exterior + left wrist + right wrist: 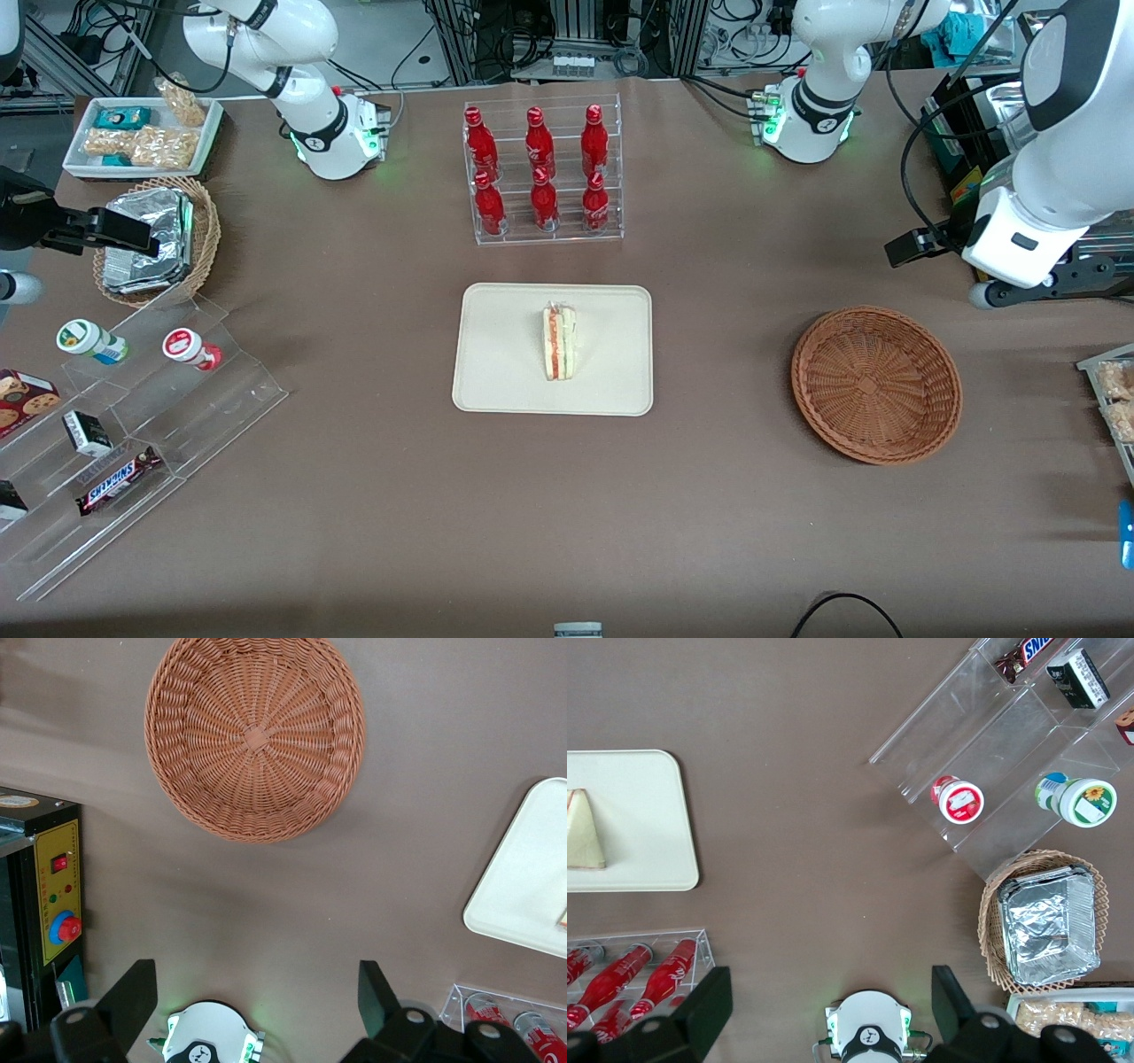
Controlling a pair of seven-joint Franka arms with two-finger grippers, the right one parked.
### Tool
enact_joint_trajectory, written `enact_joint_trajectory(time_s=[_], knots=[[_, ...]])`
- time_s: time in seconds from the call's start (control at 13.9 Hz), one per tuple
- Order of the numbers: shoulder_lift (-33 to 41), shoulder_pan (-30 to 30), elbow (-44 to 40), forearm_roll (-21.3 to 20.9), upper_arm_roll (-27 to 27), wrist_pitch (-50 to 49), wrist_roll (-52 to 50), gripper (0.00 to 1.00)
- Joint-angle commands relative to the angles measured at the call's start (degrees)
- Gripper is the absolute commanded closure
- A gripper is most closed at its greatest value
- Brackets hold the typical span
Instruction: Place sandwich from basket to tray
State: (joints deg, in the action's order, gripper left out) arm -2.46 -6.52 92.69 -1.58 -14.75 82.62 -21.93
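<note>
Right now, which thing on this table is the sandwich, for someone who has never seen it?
Find the cream tray mid-table, nearer the camera than the red bottles. The sandwich lies on it, a pale wedge striped red-orange and green. The gripper hangs open above the empty basket.

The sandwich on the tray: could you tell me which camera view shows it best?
The front view: the whole sandwich lies on the tray, filling layers visible. The right wrist view shows only part of it, cut by the edge. The left wrist view, where the open gripper hangs above the table, shows a sliver.
</note>
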Motion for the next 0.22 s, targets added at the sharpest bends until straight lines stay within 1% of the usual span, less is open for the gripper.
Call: enact_joint_trajectory(time_s=[0.0, 0.14], knots=[[-1.7, 0.3, -2.8, 0.5, 0.2, 0.0, -0.7, 0.0], [-2.0, 0.3, -2.9, 0.5, 0.2, -0.2, -0.7, 0.0]])
